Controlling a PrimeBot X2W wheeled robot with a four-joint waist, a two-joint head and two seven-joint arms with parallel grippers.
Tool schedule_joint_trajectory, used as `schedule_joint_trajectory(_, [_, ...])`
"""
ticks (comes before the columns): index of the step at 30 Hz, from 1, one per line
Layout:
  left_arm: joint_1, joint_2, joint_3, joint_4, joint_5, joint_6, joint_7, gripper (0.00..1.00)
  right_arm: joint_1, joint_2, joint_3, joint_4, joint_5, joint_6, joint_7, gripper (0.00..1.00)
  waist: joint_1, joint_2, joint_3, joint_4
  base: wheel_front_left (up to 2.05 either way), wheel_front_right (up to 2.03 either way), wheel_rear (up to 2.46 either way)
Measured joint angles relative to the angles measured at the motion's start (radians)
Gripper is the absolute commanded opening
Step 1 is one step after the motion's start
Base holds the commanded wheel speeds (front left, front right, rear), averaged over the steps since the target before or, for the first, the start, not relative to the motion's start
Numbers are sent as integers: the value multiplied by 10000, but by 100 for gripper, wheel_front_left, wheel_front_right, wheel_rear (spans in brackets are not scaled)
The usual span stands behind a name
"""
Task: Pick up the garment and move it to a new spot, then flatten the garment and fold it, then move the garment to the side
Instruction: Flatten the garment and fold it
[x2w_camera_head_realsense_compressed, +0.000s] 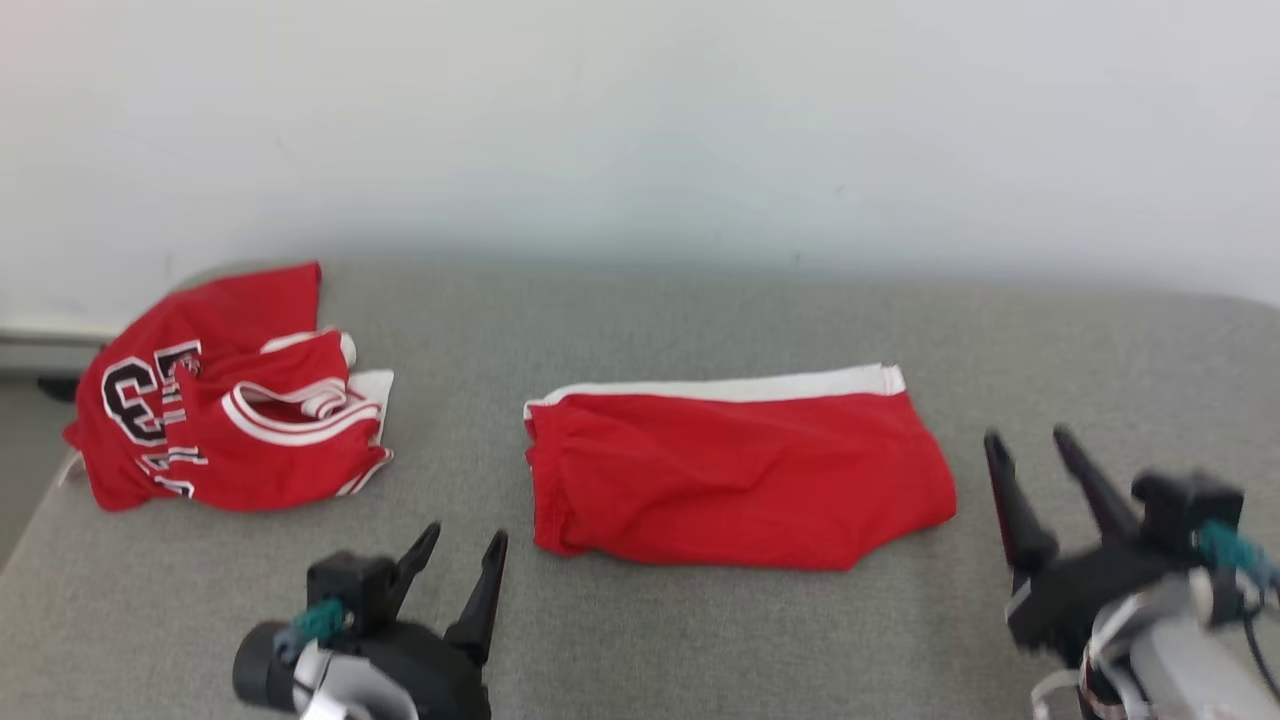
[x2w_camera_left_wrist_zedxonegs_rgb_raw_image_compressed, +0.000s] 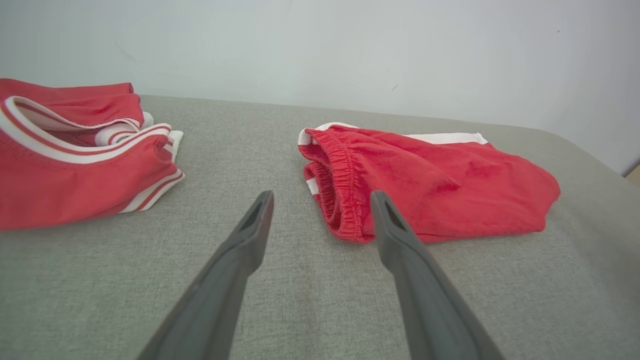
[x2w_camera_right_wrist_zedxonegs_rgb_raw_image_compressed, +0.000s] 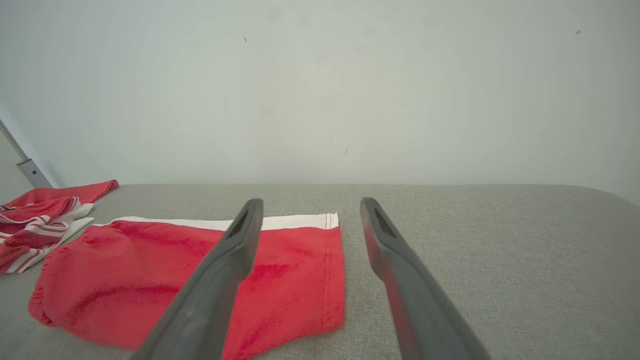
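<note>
A: First entry, the wall?
B: Wall (x2w_camera_head_realsense_compressed: 640, 120): plain white, matt, a few small dark specks. Evenly lit, no hard shadows.
A: Furniture?
B: Table (x2w_camera_head_realsense_compressed: 700, 650): top covered in grey woven fabric, far corners rounded. Far edge close to the wall; touching or not, cannot tell.
A: Left margin?
B: Floor (x2w_camera_head_realsense_compressed: 18, 470): grey strip beyond the table's left edge. Pale ledge (x2w_camera_head_realsense_compressed: 40, 345) along the wall's foot above it.
</note>
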Motion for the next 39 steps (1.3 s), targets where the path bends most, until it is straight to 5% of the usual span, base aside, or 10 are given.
schedule_joint_trajectory(6, [1238,581,299,-1256,447,569,-6,100,2045,320,-430,-1312,105,-696,-92,100,0,0,-777,-180,0,0,0])
schedule_joint_trajectory(14, [2780,1233,1011,-2359,545,752,-12,100,3172,629,-742,-2382,79,-997,-105,100,2,0,-1230,-607,0,0,0])
schedule_joint_trajectory(39, [4322,1444,2380,-3745,1250,759,50,100,4312,1131,-1409,-3620,-295,-1175,-176,100,3,2,-1166,-1024,0,0,0])
